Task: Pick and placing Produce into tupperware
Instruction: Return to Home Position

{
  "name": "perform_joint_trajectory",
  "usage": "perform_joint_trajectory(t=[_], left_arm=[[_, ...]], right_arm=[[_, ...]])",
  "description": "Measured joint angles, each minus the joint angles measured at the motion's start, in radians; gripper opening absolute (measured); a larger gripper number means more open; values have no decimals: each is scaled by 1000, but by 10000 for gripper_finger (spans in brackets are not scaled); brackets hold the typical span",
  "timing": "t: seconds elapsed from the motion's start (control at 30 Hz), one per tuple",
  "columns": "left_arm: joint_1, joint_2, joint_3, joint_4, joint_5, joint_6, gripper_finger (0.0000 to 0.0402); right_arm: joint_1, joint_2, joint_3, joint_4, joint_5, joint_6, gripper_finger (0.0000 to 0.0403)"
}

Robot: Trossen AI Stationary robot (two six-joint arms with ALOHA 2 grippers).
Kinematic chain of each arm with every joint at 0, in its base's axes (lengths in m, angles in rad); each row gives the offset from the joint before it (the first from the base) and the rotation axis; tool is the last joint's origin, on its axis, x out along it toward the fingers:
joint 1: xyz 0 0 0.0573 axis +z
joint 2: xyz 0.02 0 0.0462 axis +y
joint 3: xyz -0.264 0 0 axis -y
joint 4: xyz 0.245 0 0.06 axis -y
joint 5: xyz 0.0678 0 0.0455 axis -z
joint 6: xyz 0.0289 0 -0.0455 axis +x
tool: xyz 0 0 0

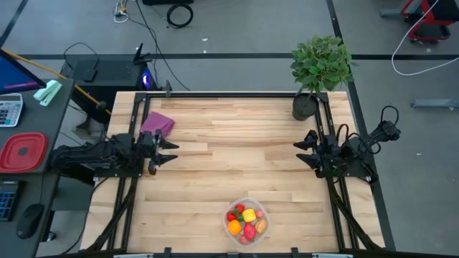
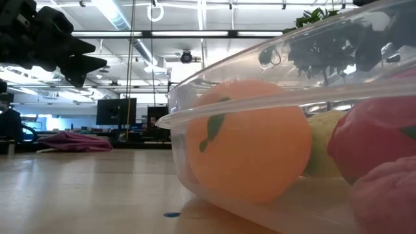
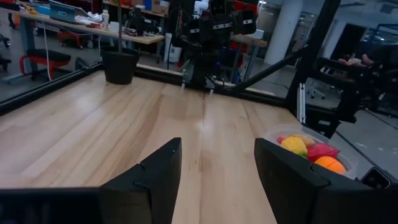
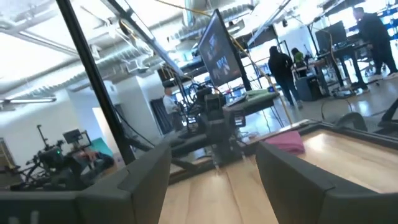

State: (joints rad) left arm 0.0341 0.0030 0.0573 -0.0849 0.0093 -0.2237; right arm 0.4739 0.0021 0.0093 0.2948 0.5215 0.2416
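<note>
The clear round tupperware (image 1: 247, 220) stands near the table's near edge, right of the middle, with several produce pieces inside: red, yellow, orange and tan ones (image 1: 244, 221). In the low view it fills the right side, an orange piece (image 2: 250, 140) against its wall (image 2: 214, 107). The left wrist view shows the tub (image 3: 308, 152) off to one side. My left gripper (image 1: 174, 150) hovers open at the table's left side; my right gripper (image 1: 297, 152) hovers open at the right side. Both are far from the tub.
A purple folded cloth (image 1: 157, 124) lies at the far left of the table. A green potted plant (image 1: 318, 72) stands at the far right corner. A red lidded container (image 1: 21, 152) sits on a side desk off the table. People stand in the room behind (image 4: 283, 68).
</note>
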Motion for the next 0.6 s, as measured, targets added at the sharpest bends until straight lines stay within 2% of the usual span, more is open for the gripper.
perform_joint_trajectory(t=[0.6], left_arm=[[0, 0, 0, 2, 0, 1, 208]], right_arm=[[0, 58, 0, -10, -3, 1, 246]])
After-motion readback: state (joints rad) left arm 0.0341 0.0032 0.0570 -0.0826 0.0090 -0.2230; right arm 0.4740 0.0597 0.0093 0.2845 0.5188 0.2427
